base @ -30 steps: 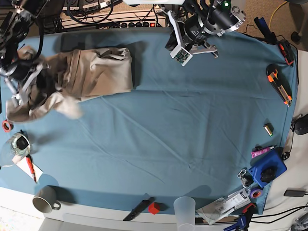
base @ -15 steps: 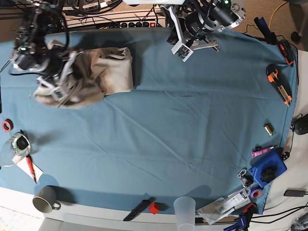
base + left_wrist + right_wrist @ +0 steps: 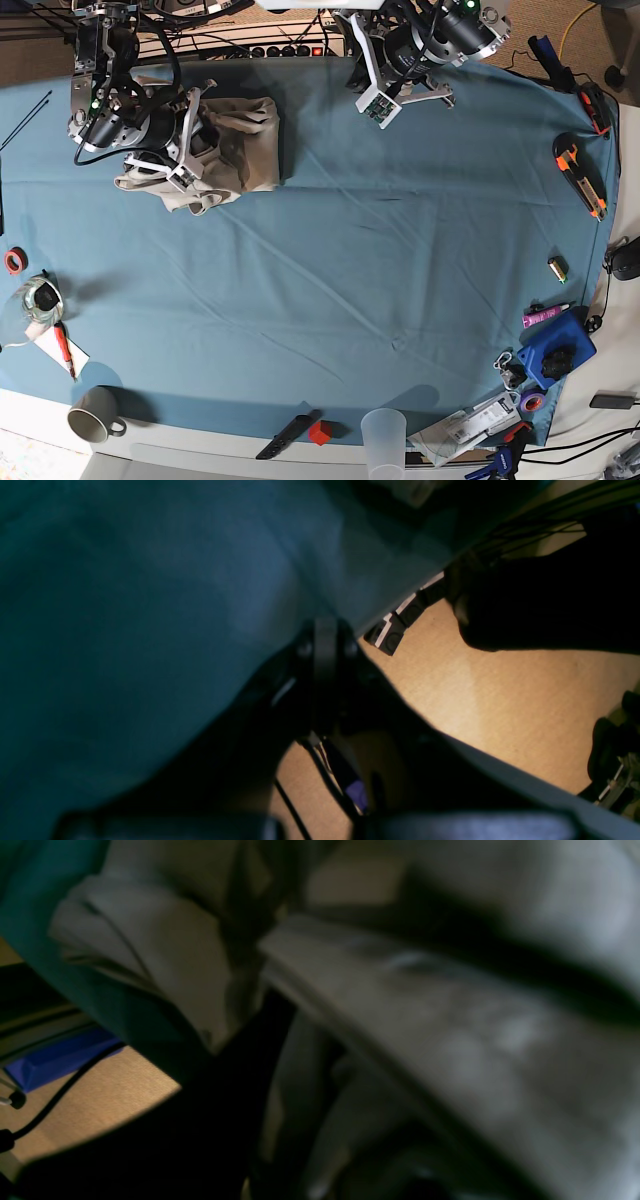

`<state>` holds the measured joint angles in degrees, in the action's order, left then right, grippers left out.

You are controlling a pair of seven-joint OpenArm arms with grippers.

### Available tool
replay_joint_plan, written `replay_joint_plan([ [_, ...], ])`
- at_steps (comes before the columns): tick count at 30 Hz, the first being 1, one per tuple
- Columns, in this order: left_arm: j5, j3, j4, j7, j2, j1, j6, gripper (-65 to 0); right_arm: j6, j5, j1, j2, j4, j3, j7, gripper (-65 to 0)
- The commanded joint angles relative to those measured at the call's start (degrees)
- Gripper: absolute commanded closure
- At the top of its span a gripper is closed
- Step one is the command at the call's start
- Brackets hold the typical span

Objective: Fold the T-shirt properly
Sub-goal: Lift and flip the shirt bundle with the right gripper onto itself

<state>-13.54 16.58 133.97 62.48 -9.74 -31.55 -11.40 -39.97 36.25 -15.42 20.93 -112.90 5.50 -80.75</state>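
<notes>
The T-shirt (image 3: pixel 225 150) lies bunched in a rumpled heap at the far left of the worktop (image 3: pixel 380 260), on the blue cloth, its right part a flatter folded block and its left part crumpled, with loose folds spilling toward the near side. The right tool (image 3: pixel 185 150) sits directly over the heap's left part, its dark fingers (image 3: pixel 190 112) only slightly open, down in the fabric; the wrist view is filled with blurred beige folds (image 3: pixel 450 1040) pressed close, and I cannot tell whether the tool grips the fabric or has let it go. The left tool (image 3: pixel 378 106) hangs over the far edge of the worktop, right of the T-shirt and apart from it, clenched on nothing. At the near edge stand a grey mug (image 3: pixel 95 415) and a clear plastic cup (image 3: pixel 384 435). An orange utility knife (image 3: pixel 580 172) lies at the far right.
</notes>
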Motion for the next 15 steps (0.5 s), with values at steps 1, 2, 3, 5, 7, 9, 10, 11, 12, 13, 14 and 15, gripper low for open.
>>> replay_joint_plan([
  [1, -0.5, 0.1, 1.0, -1.5, 0.0, -0.4, -0.2, 0.0, 0.0, 0.8, 0.3, 0.7, -1.9, 0.2, 0.8, -15.6],
  [2, -0.5, 0.1, 1.0, -1.8, 0.0, -0.5, -0.2, 0.0, 0.0, 0.8, 0.3, 0.7, -3.3, 0.2, 0.8, -15.6],
  [3, -0.6, 0.1, 1.0, -2.3, 0.0, -0.7, -0.2, 0.0, 0.0, 0.8, 0.3, 0.7, -5.3, 0.2, 0.8, -15.6],
  [5, -0.6, 0.1, 1.0, -2.5, 0.1, -0.9, -0.2, 0.0, 0.0, 0.8, 0.3, 0.7, -10.4, 0.4, 0.8, -15.6],
  [7, -0.5, 0.1, 1.0, -2.6, 0.1, -0.9, -0.7, 0.0, 0.0, 0.8, 0.2, 0.7, -14.6, 1.3, 0.8, -15.6],
  [9, -0.5, 0.1, 1.0, -3.2, 0.1, -1.5, -0.7, 0.0, 0.0, 0.9, 0.0, 0.7, -16.9, 2.5, 1.5, -15.6],
  [10, -0.2, 0.1, 1.0, -3.7, 0.1, -2.0, -0.7, 0.0, 0.0, 1.1, 0.0, 0.6, -17.5, 2.9, 2.9, -15.6],
  [11, -0.1, 0.1, 1.0, -3.6, 0.1, -2.4, -0.7, 0.0, 0.0, 1.8, 0.0, 0.6, -17.8, 3.0, 3.7, -15.6],
  [12, -0.1, 0.1, 1.0, -3.6, 0.1, -2.8, -0.7, 0.0, 0.0, 2.8, 0.0, 0.6, -17.9, 3.0, 3.8, -15.6],
  [13, -0.2, 0.1, 1.0, -3.6, 0.1, -3.1, -0.7, 0.0, 0.0, 3.7, 0.0, 0.6, -17.9, 3.0, 3.2, -15.6],
  [14, -0.2, 0.1, 1.0, -3.6, 0.1, -3.2, -0.7, 0.0, 0.0, 4.2, 0.0, 0.7, -17.9, 3.0, 2.1, -15.6],
  [15, -0.2, 0.1, 1.0, -3.5, 0.1, -3.3, -0.7, 0.0, 0.0, 4.5, -0.1, 0.7, -17.9, 3.0, 0.9, -15.6],
])
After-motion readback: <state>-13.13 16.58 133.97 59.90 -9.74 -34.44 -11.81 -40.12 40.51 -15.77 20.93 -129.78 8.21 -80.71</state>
